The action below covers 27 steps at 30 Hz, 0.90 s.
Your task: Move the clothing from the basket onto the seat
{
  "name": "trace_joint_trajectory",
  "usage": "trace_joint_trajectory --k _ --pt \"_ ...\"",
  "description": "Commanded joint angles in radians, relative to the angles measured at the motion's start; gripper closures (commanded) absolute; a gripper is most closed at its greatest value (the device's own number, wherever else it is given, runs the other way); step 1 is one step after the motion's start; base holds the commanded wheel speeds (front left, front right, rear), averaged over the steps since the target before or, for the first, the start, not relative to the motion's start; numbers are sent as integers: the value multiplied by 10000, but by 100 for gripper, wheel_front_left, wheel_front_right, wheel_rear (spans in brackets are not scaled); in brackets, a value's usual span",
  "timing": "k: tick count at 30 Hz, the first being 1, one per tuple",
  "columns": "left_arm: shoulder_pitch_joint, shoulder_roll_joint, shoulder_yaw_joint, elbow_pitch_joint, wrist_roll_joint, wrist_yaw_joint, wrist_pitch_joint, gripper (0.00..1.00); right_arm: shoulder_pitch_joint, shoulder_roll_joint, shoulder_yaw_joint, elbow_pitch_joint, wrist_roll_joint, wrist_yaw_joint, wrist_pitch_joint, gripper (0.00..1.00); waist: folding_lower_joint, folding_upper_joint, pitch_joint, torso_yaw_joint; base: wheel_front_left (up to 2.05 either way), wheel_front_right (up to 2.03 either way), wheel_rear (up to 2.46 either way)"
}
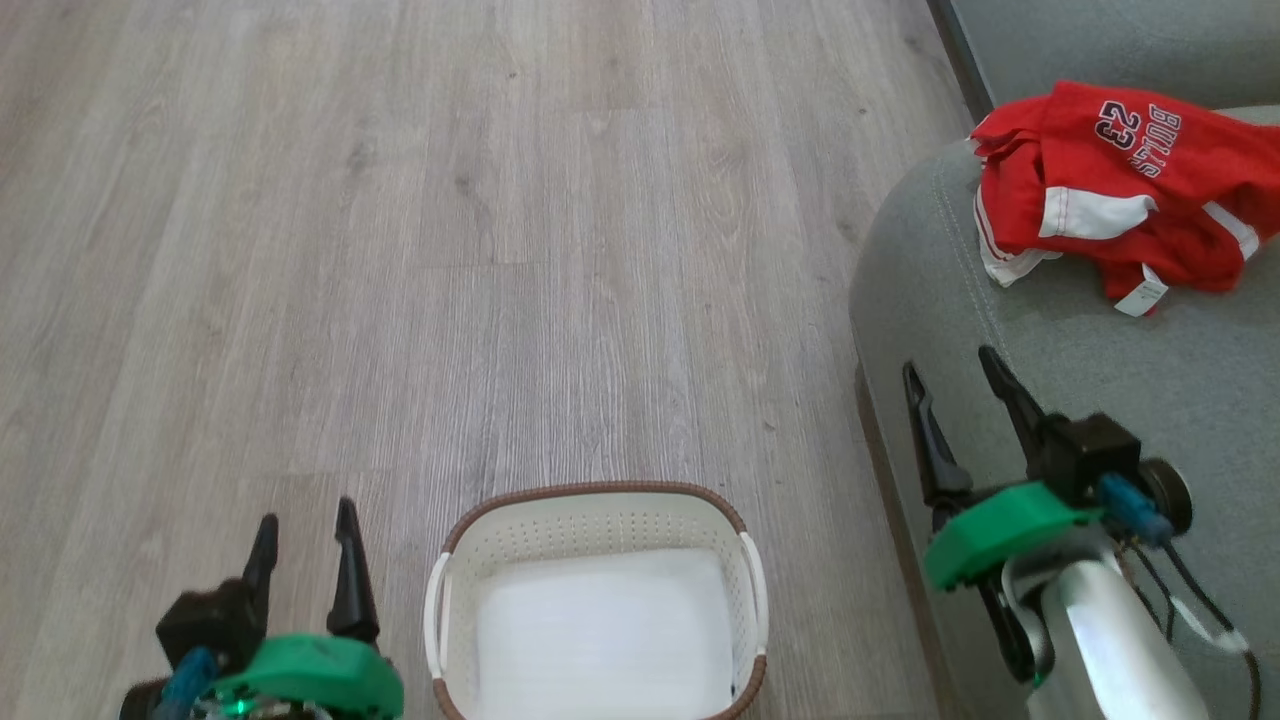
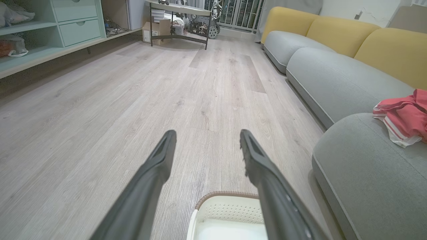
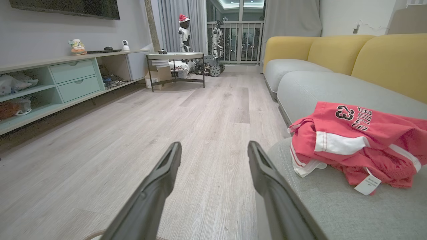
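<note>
The red clothing [image 1: 1120, 190] with white trim and "BULLS 23" print lies crumpled on the grey-green seat [image 1: 1100, 380] at the right; it also shows as clothing [image 3: 357, 146] on the seat [image 3: 333, 206] and clothing [image 2: 403, 120] on the seat [image 2: 367, 180]. The cream basket [image 1: 600, 510] stands on the floor at the bottom centre with nothing in it; its rim [image 2: 227, 195] peeks up in the left wrist view. My left gripper [image 1: 305, 530] is open left of the basket. My right gripper [image 1: 950, 375] is open over the seat's front edge, well short of the clothing.
Pale wood floor [image 1: 450, 250] stretches ahead. A second grey cushion [image 2: 333, 76] with yellow backrests [image 3: 383, 60] continues the sofa. A mint shelf unit [image 3: 66, 80] lines the far left wall and a small table [image 3: 175, 66] stands at the far end.
</note>
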<state>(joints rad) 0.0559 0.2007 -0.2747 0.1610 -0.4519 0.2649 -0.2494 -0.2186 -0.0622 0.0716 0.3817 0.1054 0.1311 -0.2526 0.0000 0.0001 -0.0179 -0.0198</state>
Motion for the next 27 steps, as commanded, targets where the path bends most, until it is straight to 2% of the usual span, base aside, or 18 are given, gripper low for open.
trace_joint_trajectory --k 1,6,27 --pt "-122 75 518 -423 128 -67 -124 0 -30 109 213 -579 -16 -4 -91 0 0 -1 -36 12 0 0 0" --pt "235 -69 784 -480 292 -285 -124 0 482 116 296 -955 530 -4 -91 0 0 -1 -96 77 0 0 0" --pt "443 -558 1412 -355 1099 -933 -124 0 983 119 98 -842 557 -4 -91 0 0 -1 -187 127 0 0 0"
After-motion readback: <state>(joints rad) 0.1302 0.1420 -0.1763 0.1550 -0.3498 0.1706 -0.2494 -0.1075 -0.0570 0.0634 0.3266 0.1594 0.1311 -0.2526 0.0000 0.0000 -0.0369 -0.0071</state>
